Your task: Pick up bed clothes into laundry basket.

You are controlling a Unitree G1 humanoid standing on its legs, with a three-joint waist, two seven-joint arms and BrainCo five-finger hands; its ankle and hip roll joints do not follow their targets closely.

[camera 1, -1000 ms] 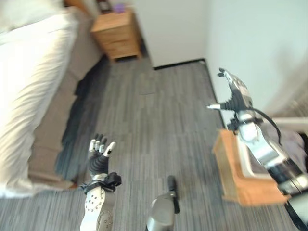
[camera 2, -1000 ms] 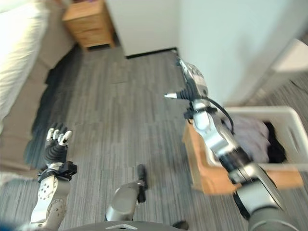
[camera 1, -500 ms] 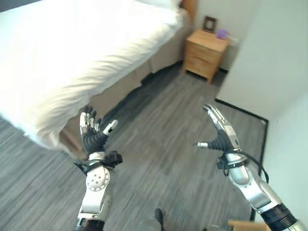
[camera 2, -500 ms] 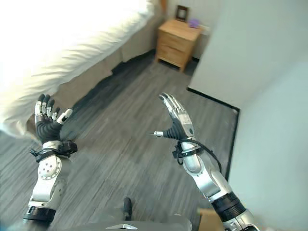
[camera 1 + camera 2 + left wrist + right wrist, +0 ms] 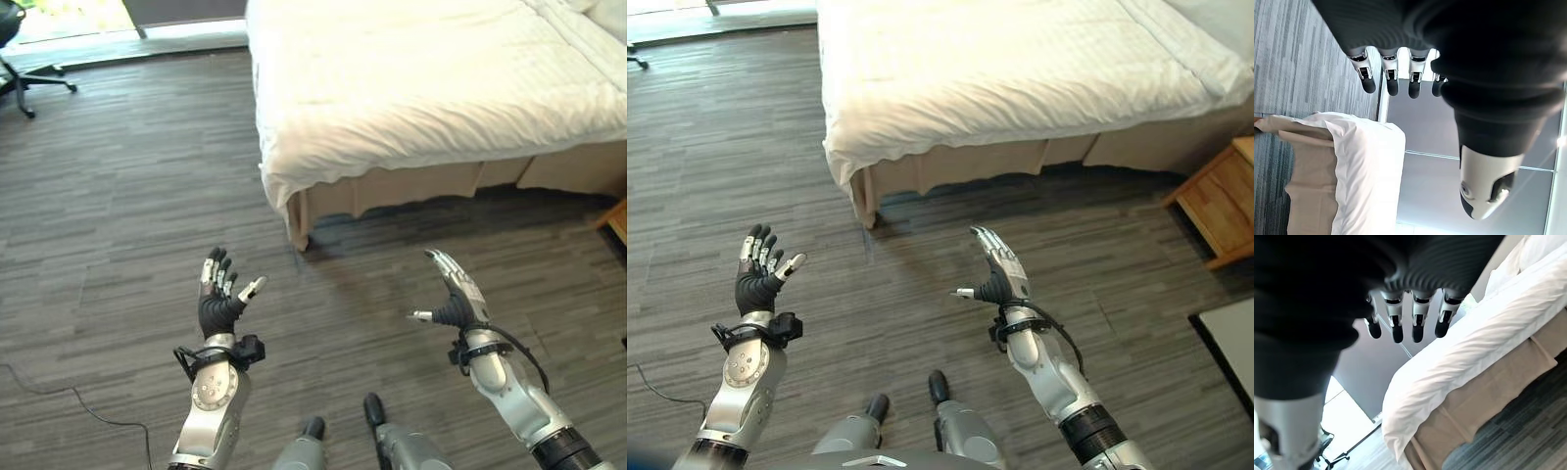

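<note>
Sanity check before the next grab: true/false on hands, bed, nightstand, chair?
1. Both hands are empty with straight fingers: left hand, right hand. True.
2. The bed has a white cover. True.
3. A wooden nightstand stands on the robot's left. False, it is on the right, by the bed.
4. The left hand rests on the bed. False, it is raised above the floor, apart from the bed.
5. An office chair stands at far left. True.

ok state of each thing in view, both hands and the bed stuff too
left hand: open, raised above the floor, holding nothing
right hand: open, raised, holding nothing
white duvet: spread flat over the bed, draped over its edge
bed: made, tan base showing
nightstand: drawers shut
</note>
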